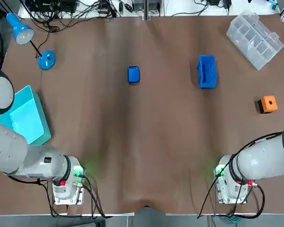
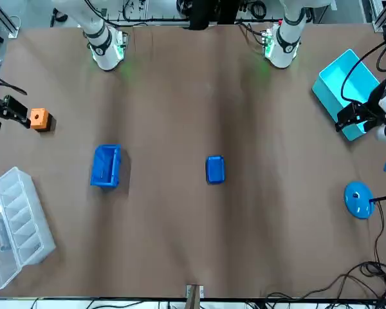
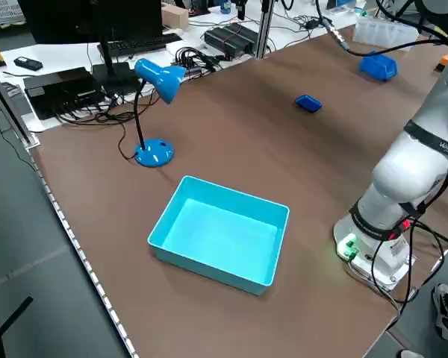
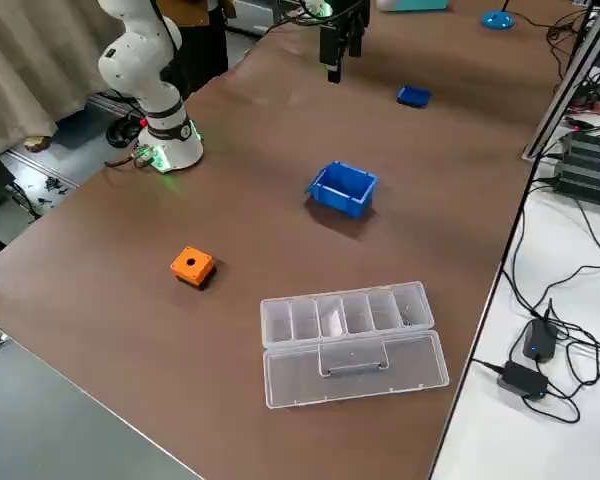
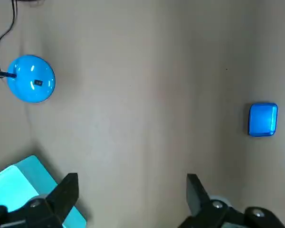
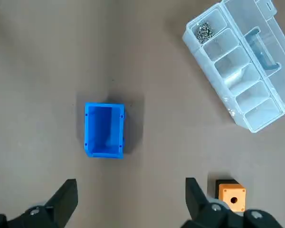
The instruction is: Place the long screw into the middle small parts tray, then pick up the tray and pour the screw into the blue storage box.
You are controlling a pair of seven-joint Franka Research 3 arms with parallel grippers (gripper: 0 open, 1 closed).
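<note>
1. The left gripper (image 5: 132,178) is held above the brown table (image 1: 142,142) on the robot's left side, by the teal bin (image 1: 26,116). Its fingers are spread wide and nothing is held between them.
2. The right gripper (image 6: 131,181) is raised over the table's right edge, near the orange block (image 1: 269,104). Its fingers are likewise parted wide and nothing is clasped.
3. The small blue tray (image 1: 133,74) is set flat near the middle of the table, towards the far side. It is well apart from both grippers. In the left wrist view it is seen beyond the open fingers and off to one side of them.
4. The blue storage box (image 1: 207,71) is stood with its open side up, to the robot's right of the tray and apart from it. In the right wrist view it is seen ahead of the parted fingers, closer to one finger than the other and touched by neither.
5. A clear compartment case (image 1: 254,39) is laid open at the far right corner of the table. A heap of small metal parts (image 6: 204,30) is seen in one end compartment.
6. The long screw cannot be made out in any view, so its place relative to either gripper cannot be told.
7. A blue desk lamp (image 1: 46,60) is stood at the far left, beyond the teal bin.
</note>
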